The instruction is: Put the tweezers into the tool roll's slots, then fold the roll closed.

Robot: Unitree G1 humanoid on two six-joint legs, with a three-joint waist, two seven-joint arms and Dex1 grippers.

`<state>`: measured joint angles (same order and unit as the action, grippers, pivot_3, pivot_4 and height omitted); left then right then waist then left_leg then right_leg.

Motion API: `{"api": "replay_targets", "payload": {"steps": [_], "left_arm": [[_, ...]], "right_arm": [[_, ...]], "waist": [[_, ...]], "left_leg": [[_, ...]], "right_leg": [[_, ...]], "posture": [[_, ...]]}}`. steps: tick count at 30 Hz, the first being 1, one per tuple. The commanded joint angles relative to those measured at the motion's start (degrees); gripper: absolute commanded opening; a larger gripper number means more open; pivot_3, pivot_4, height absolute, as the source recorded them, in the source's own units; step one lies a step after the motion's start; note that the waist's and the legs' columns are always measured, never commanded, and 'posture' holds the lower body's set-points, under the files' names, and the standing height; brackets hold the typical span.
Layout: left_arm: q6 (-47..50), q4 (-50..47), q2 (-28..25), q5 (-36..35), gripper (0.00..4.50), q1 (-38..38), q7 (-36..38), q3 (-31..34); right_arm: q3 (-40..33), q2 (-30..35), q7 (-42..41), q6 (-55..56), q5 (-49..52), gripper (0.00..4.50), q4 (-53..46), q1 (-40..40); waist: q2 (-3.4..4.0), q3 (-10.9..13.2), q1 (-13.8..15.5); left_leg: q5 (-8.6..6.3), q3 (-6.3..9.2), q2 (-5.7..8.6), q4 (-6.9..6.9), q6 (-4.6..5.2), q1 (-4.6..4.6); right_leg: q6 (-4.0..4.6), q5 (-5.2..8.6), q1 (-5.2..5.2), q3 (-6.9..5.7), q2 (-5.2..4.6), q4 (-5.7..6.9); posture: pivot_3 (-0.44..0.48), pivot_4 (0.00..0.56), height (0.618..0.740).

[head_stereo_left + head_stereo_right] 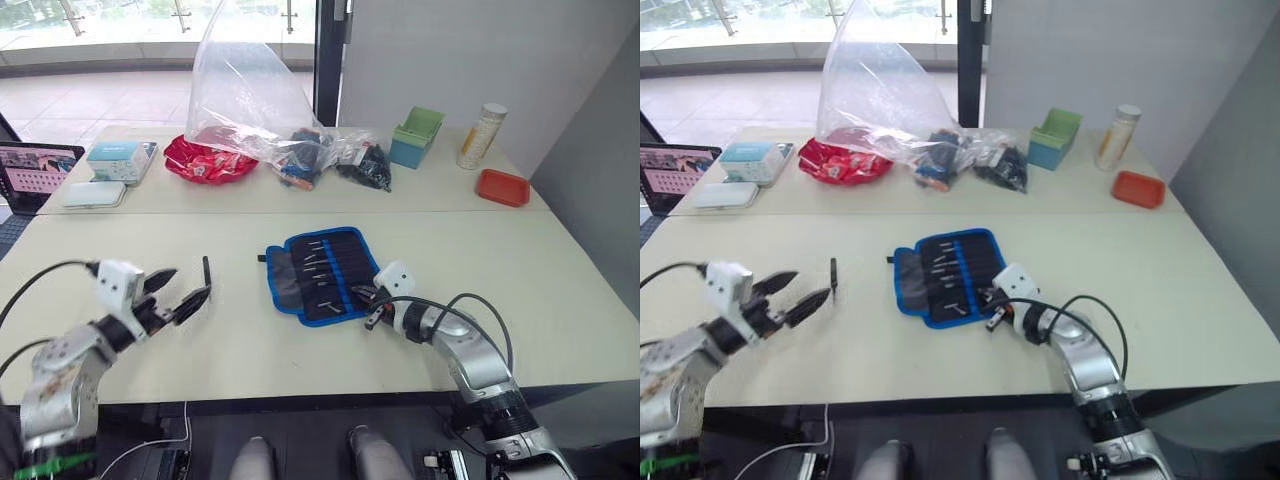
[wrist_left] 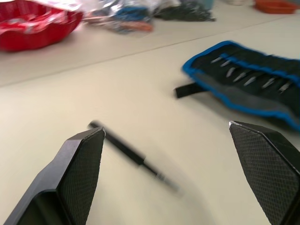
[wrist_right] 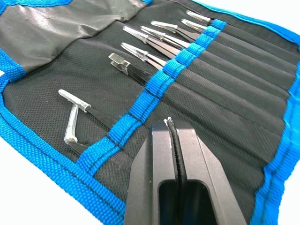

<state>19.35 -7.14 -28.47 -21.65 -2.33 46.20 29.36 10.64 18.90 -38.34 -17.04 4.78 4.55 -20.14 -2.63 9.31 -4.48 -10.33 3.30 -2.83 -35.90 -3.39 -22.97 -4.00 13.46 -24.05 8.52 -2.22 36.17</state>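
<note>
**One loose tweezer left on the worktop, roll lying open**

The tool roll (image 1: 322, 272) is spread flat near the middle of the worktop (image 1: 560, 290), its blue border showing all round and its black strap (image 2: 188, 90) trailing from the edge toward the left hand. Several tweezers (image 3: 154, 38) are already seated in the stitched slots, their pale tips exposed above the blue band. One more slim black tweezer (image 1: 207, 270) lies apart on the bare worktop, at about nine o'clock from the roll and just beyond the left hand (image 1: 180, 292).

The left hand is held released, its fingers spread wide, with the loose tweezer lying between and ahead of them in the left wrist view. The right hand (image 1: 366, 304) rests over the roll's near edge at about five o'clock; its fingers are pressed together, and nothing can be seen gripped between them.

The loose tweezer is judged light, stiff and smooth, and likely to skid or spin if nudged. A pinch across its mid-length is advised. The roll is judged soft and limp, so it is best folded from a bordered edge while held down.
</note>
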Motion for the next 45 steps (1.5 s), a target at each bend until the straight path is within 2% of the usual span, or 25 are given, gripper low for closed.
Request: {"api": "replay_targets", "payload": {"steps": [1,7,13,16,22,33,36,45], "left_arm": [[-2.2,-4.4,1.6,-2.5,4.48,-3.9,-3.2,3.3],[-6.4,-5.8,7.4,-2.6,4.48,-12.9,-7.2,3.6],[-8.8,-6.4,9.1,-2.6,4.48,-14.6,-9.3,1.5],[-7.8,-7.1,9.1,-1.8,4.48,-12.7,-11.6,-1.3],[-0.4,-7.4,10.4,1.3,4.48,-5.1,-23.1,-6.5],[8.8,-7.4,12.7,7.7,4.48,1.9,-34.5,-15.4],[10.3,-4.8,13.2,9.1,3.7,4.4,-36.1,-17.2],[10.7,1.6,16.0,11.5,0.78,9.6,-38.6,-18.7]], "right_arm": [[2.6,-0.5,-1.9,-0.2,-0.6,0.0,3.8,0.3],[3.4,-1.7,-3.1,1.0,-1.1,0.0,6.3,-1.2],[3.1,-1.8,-3.5,1.6,-1.3,0.0,7.1,-1.7],[2.9,-1.7,-3.5,1.6,-1.3,0.0,7.0,-1.6],[2.1,-1.4,-2.3,1.2,-1.4,0.0,5.8,-0.8],[1.9,-0.7,-1.2,0.5,-1.4,0.0,4.0,0.7],[1.9,-0.5,-0.9,0.5,-1.7,0.0,4.0,0.7],[1.9,-0.3,-0.7,0.6,-2.2,0.0,4.4,0.6]], "waist": [[-0.05,0.0,0.0],[-0.17,-0.1,-0.8],[-0.22,-0.1,-1.2],[-0.22,-0.1,-1.2],[-0.24,-0.2,-1.1],[-0.2,-0.2,-0.9],[-0.18,-0.2,-0.7],[0.19,-0.5,0.0]], "left_leg": [[0.0,-0.01,-0.01,0.0,0.0,0.03],[-0.01,-0.12,-0.05,-0.01,-0.01,0.09],[-0.01,-0.12,-0.06,0.0,-0.02,0.1],[-0.01,-0.15,-0.06,-0.01,-0.02,0.09],[-0.01,-0.15,-0.05,-0.02,-0.02,0.08],[-0.01,-0.11,0.01,-0.02,-0.02,0.11],[-0.01,-0.11,0.02,-0.04,-0.02,0.11],[-0.01,-0.1,0.06,-0.07,-0.02,0.15]], "right_leg": [[0.04,0.02,0.01,0.0,0.0,-0.01],[0.14,0.09,-0.01,0.02,-0.01,-0.06],[0.19,0.12,-0.05,0.01,0.0,-0.08],[0.2,0.12,-0.06,0.03,-0.01,-0.09],[0.18,0.11,-0.03,0.03,-0.01,-0.09],[0.12,0.09,0.05,0.04,-0.01,-0.08],[0.12,0.09,0.06,0.04,-0.01,-0.1],[0.11,0.09,0.15,0.06,-0.01,-0.14]], "posture": [[0.0,0.15,0.733],[0.0,0.15,0.733],[0.0,0.15,0.733],[0.0,0.15,0.733],[0.0,0.15,0.733],[0.0,0.15,0.733],[0.0,0.15,0.733],[0.0,0.15,0.733]]}}
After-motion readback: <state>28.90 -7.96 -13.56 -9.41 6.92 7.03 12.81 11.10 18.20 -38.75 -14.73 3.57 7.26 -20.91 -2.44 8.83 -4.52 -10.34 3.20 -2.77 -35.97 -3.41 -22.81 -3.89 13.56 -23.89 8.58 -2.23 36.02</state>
